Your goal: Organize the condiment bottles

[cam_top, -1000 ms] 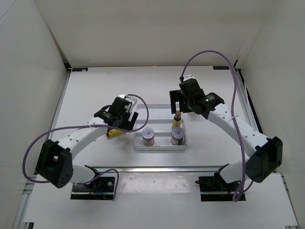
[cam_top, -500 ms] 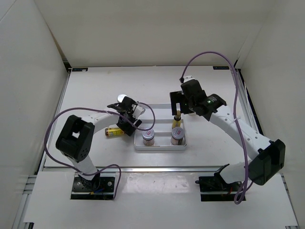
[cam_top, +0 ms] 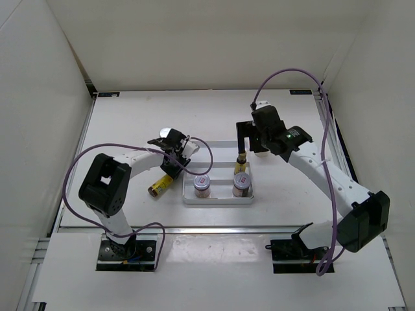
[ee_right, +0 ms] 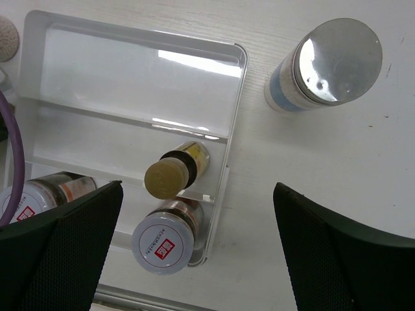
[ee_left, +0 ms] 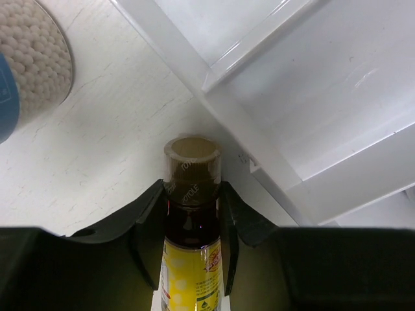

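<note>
A slim yellow bottle (ee_left: 192, 259) with a dark cap lies on the table left of the white tray (cam_top: 217, 201). My left gripper (ee_left: 192, 214) is shut on its neck, fingers pressing both sides; from above the bottle (cam_top: 159, 186) points diagonally out from that gripper (cam_top: 172, 170). Another yellow bottle (ee_right: 175, 172) stands upright in the tray's middle row. Two pinkish jars (cam_top: 203, 184) (cam_top: 241, 184) stand in the front row. My right gripper (ee_right: 198, 259) hangs open above the tray's right end, holding nothing.
One white bottle with a blue band and silver top (ee_right: 327, 65) stands on the table just right of the tray's rim (ee_right: 241, 97). Another white bottle (cam_top: 170, 135) stands behind the left gripper. The tray's back row holds nothing.
My left gripper has closed on the lying yellow bottle, which has swung from level to diagonal. The right gripper has drifted slightly right, still open.
</note>
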`<state>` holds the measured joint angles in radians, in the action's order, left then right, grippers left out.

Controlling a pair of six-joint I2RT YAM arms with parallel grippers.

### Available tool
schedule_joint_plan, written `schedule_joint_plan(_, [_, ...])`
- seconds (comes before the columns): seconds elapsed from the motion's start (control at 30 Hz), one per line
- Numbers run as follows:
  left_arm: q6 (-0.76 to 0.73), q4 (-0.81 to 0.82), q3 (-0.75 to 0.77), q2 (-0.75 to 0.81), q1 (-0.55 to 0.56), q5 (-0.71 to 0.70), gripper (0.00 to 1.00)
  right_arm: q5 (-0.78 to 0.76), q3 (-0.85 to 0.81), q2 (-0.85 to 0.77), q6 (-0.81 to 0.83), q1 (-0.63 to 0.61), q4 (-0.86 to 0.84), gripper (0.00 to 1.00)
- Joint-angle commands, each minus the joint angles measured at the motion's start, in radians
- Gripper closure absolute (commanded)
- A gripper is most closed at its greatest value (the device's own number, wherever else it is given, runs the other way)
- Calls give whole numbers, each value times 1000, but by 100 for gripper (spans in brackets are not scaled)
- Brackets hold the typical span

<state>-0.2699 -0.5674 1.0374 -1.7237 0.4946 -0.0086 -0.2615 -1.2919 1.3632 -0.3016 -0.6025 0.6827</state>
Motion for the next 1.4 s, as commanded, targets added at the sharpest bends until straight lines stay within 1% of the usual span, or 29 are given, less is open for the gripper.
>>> schedule_joint_plan(0.0, [18,9,18,19,1,-5,89,10,-3,-39,21,7,2,0])
schedule_joint_plan(0.07, [18,9,9,55,1,-21,89,10,-3,-50,21,17,2,0])
schedule_joint_plan(0.17, [28,20,-13,157,1,-74,89,10,-3,-50,21,17,11,0])
schedule_joint_plan(0.2, [28,20,-13,217,1,-83,89,10,-3,-50,21,17,11,0])
schedule_joint_plan(0.3, [49,29,-22,327,42,-108,89,19,-3,-50,21,17,20,0])
schedule_joint_plan(0.37, [84,38,-22,377,42,-119,89,19,-3,-50,21,17,20,0])
schedule_joint_plan(0.43, [84,76,-22,442,42,-88,89,19,-3,-50,10,17,20,0])
schedule_joint_plan(0.47, [107,98,-40,463,42,-59,89,19,6,-50,10,17,20,0])
schedule_joint_plan(0.6, [156,204,-100,533,64,-59,89,28,16,-59,-1,17,20,0])
schedule_joint_plan(0.67, [169,233,-111,556,74,-91,89,28,16,-59,-1,17,20,0])
schedule_joint_plan(0.93, [210,299,-114,576,119,-91,89,16,25,-81,-1,17,38,0])
schedule_joint_plan(1.07, [222,322,-105,552,176,-91,89,16,34,-81,-10,17,38,0])
schedule_joint_plan(1.23, [222,359,-106,533,214,-120,89,16,34,-81,-10,17,38,0])
schedule_joint_plan(1.3, [222,359,-117,520,214,-133,89,16,34,-90,-10,17,38,0])
schedule_joint_plan(1.37, [222,330,-117,484,223,-177,89,16,34,-90,-10,17,38,0])
